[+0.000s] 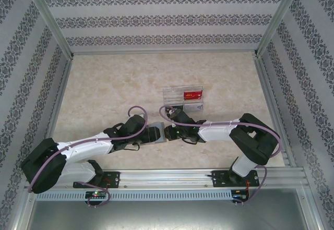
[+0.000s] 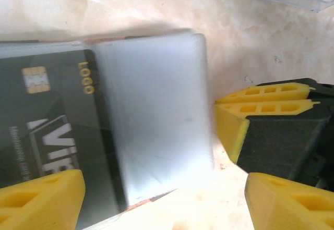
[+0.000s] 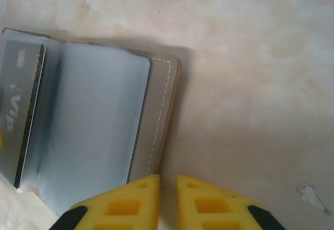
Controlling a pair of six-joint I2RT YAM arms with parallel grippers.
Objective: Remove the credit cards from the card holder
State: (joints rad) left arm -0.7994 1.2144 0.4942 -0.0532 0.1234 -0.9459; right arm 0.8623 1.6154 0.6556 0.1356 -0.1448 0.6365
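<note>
A dark card [image 2: 52, 120] marked LOGO and VIP is seen at the left, beside the card [image 2: 156, 115] holder's empty clear sleeves. The left gripper [image 2: 163, 193] is spread wide at the near edge. The right gripper [image 2: 235, 102], fingers nearly together, is set just right of the empty sleeves.

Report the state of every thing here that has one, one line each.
card holder: open on the table.
black card: tucked in the card holder's clear sleeve.
red card: out of the card holder, in the clear tray.
left gripper: open wide over the card holder.
right gripper: slightly open, nothing seen in the narrow gap.
</note>
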